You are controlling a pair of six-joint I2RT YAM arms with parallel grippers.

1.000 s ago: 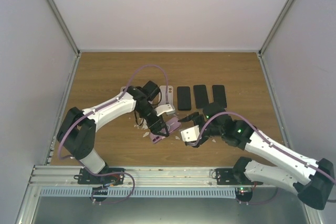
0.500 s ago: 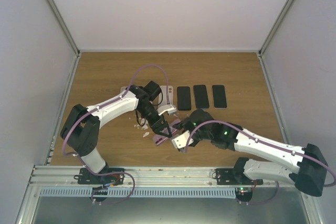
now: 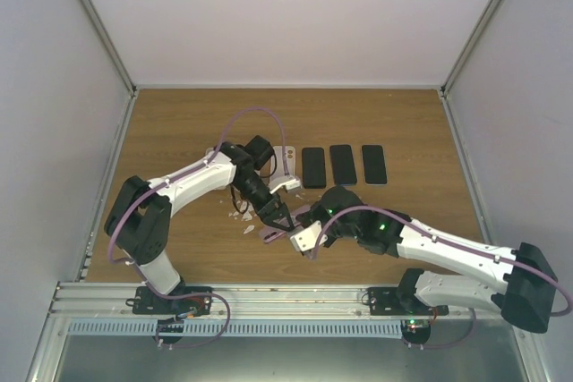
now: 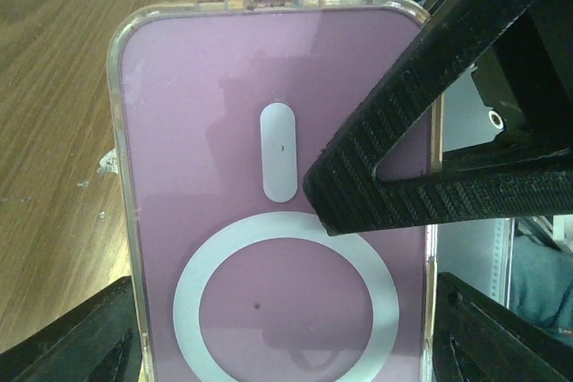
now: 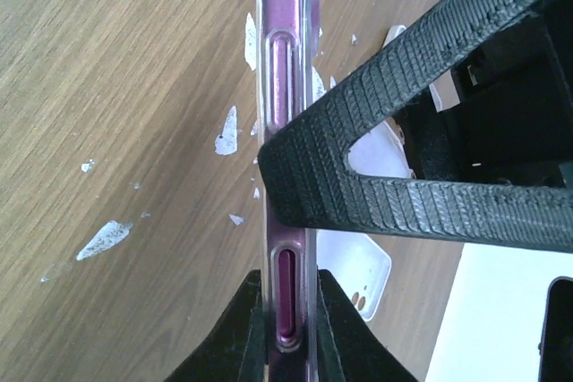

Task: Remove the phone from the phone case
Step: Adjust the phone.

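Note:
The phone case [image 3: 271,235] is purple-backed with a clear rim and a white ring, and it stands on edge above the wooden table. In the left wrist view its back [image 4: 269,248] fills the frame. My left gripper [image 4: 286,346] spans its width, one finger on each long side. My right gripper [image 5: 291,328] is shut on the case's thin edge [image 5: 285,87], pinching front and back. From above, the left gripper [image 3: 279,218] and right gripper [image 3: 300,237] meet at the case. I cannot tell the phone apart from the case.
Three black phones [image 3: 342,164] lie in a row at mid-table. An empty white case [image 3: 285,158] lies beside them under the left arm and also shows as a white case [image 5: 358,270] behind the grip. White flakes [image 3: 237,215] dot the wood. Enclosure walls stand on three sides.
My right arm swung left to the case and its jaws closed on the case's edge. The left gripper kept its hold and shifted only slightly.

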